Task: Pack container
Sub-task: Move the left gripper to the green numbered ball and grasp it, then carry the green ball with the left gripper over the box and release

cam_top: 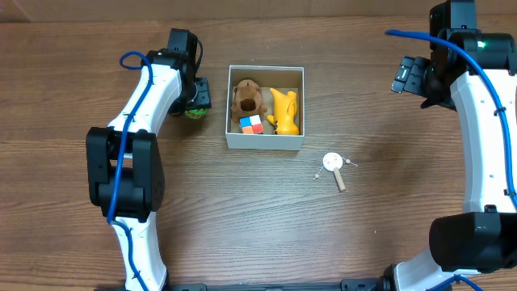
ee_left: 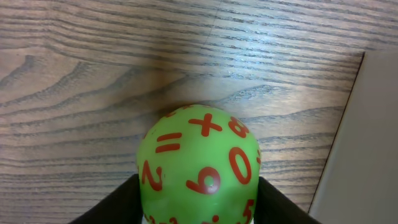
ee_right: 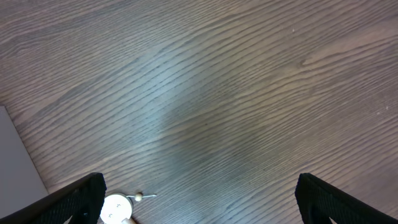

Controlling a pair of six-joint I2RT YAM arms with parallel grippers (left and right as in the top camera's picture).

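The container sits on the table just beside your left tool. Its white wall shows at the right edge of that tool's wrist view. It is well apart from your right tool.

Treat the container as light and flimsy. The thin walls would probably bend under a pinch, and the flat base would likely slide on the wood if nudged. If you must steady it, take one wall at the rim close to a corner, where it should be stiffest, and squeeze gently. It is better not to hold it at all and to drop things in from above.

Inside, a brown plush lies on the side nearer the left tool and a yellow toy on the far side. A coloured cube is tucked beside the plush. Little bare floor is left.

Your left tool is closed on a green ball with red numerals, one finger on each flank. The ball looks smooth and probably light, and it would roll if released on the table. You cannot tell whether it rests on the wood or hangs just above it. The near wall stands between the ball and the container floor, so the ball must clear the rim.

Your right tool hangs open and empty over bare table. A small white disc with a wooden stick lies near one of its fingers, between that tool and the container.
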